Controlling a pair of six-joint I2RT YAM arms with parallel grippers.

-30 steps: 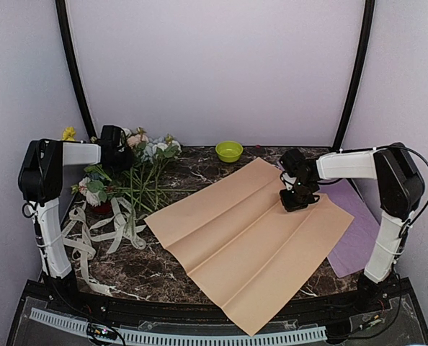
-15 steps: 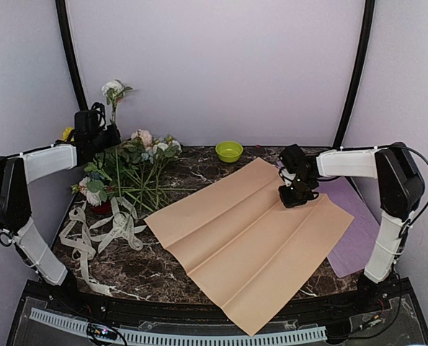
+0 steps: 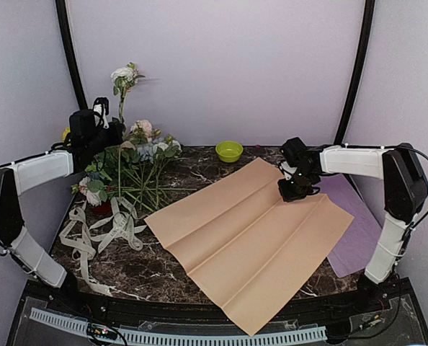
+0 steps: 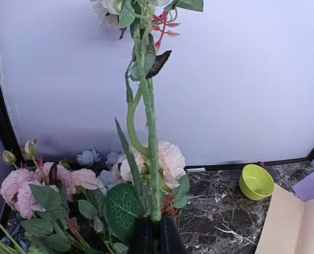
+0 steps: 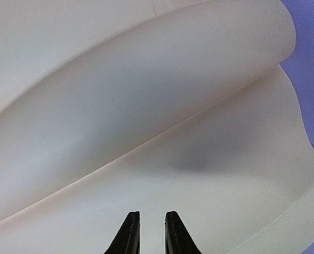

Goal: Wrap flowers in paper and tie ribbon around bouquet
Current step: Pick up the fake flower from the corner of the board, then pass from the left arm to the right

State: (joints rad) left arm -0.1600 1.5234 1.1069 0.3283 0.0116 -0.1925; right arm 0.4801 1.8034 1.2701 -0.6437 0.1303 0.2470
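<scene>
Left gripper [image 4: 156,236]: fingers closed tight partway up a single stem [image 4: 153,159]. Wrist view only: the stem was thorny and twined with a second thinner shoot, and it rose straight up from the fingers, long axis vertical, to a white bloom [image 4: 107,8] cut off by the top edge. Top view: the same stem [image 3: 120,108] stood upright above the left gripper [image 3: 112,135], with its bloom [image 3: 124,73] pointing up against the back wall, clear of the table [image 3: 163,270].

Remaining flowers [image 3: 138,169]: heaped at the far-left of the table, green stems fanned toward the paper [image 3: 250,238] and heads toward the far-left corner. The wrist view showed their pink and blue heads [image 4: 35,185] just below the held stem.

Right gripper [image 5: 148,233]: fingers parted by a narrow gap with nothing seen between them. Wrist view only: the paper [image 5: 146,132] bulged in a soft fold ahead of the fingertips, and a purple sheet [image 5: 310,32] showed past its edge; contact with the paper could not be told. Top view: the right gripper [image 3: 295,189] hung over the far-right edge of the paper.

Paper: peach, flat, laid as a diamond with one corner toward the arm bases; creases ran from near-left to far-right; it overlapped the purple sheet [image 3: 358,231].

Ribbon [image 3: 106,231]: loose cream loops at near-left, beside the flowers.

Green bowl [image 3: 229,151]: at the far edge, also seen from the left wrist [image 4: 256,181].
</scene>
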